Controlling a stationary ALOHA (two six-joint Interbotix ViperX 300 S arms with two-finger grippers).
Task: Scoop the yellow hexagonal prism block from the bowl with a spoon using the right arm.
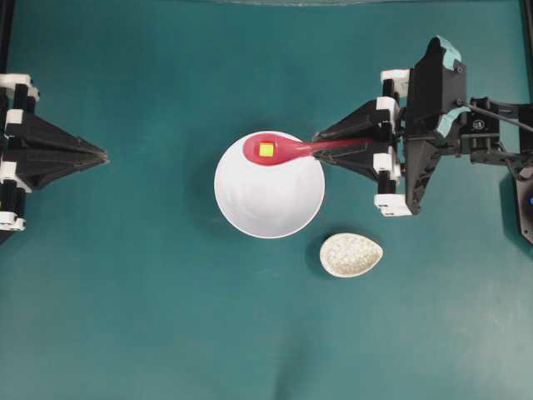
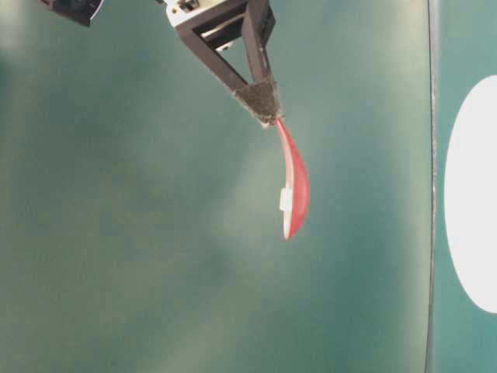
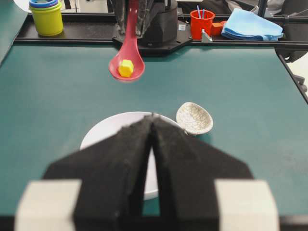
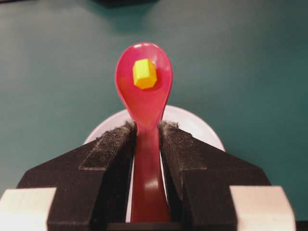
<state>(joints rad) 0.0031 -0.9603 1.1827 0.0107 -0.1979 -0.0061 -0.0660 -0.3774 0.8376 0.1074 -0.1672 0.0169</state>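
My right gripper (image 1: 321, 147) (image 4: 147, 126) is shut on the handle of the pink-red spoon (image 1: 279, 150) (image 4: 144, 91) (image 3: 127, 60) (image 2: 293, 186). In the spoon's scoop lies the yellow hexagonal prism block (image 1: 266, 150) (image 4: 144, 73) (image 3: 126, 68). Spoon and block hang in the air above the far rim of the white bowl (image 1: 269, 196) (image 3: 103, 132) (image 4: 192, 122), which holds nothing that I can see. At the table's left edge my left gripper (image 1: 105, 155) (image 3: 152, 117) is shut on nothing, far from the bowl.
A small speckled beige egg-shaped dish (image 1: 351, 254) (image 3: 194, 118) lies right of and nearer than the bowl. Beyond the table's right edge stand stacked cups (image 3: 46, 17), a red cup (image 3: 201, 23) and a blue cloth (image 3: 252, 24).
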